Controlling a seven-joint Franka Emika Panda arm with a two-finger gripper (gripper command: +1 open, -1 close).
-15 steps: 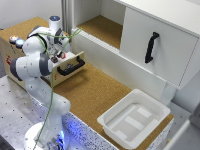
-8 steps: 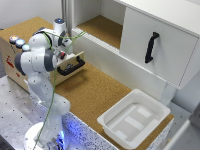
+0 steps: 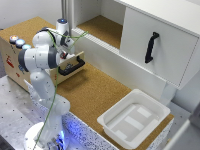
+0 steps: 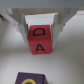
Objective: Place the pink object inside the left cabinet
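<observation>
In the wrist view the pink object (image 4: 40, 44) is a small pinkish-red cube with black letters D and A on its faces. My gripper (image 4: 40, 38) has one finger against each side of it and is shut on it. In the exterior view my gripper (image 3: 66, 52) hangs low over the open drawer of the wooden box; the cube is partly visible there at the fingers. The left cabinet (image 3: 100, 27), an open white-walled bay with a cork-brown floor, lies beyond the gripper, behind a low white ledge.
A purple block (image 4: 31, 79) with a yellow letter lies beside the cube. The wooden box (image 3: 12, 62) has round coloured buttons (image 3: 17, 41) and a black drawer handle (image 3: 73, 65). A white door with a black handle (image 3: 150, 47) fronts the other bay. A white bin (image 3: 132, 117) stands on the cork.
The arm's upper links have shifted slightly over the drawer box; the gripper stays above the open drawer.
</observation>
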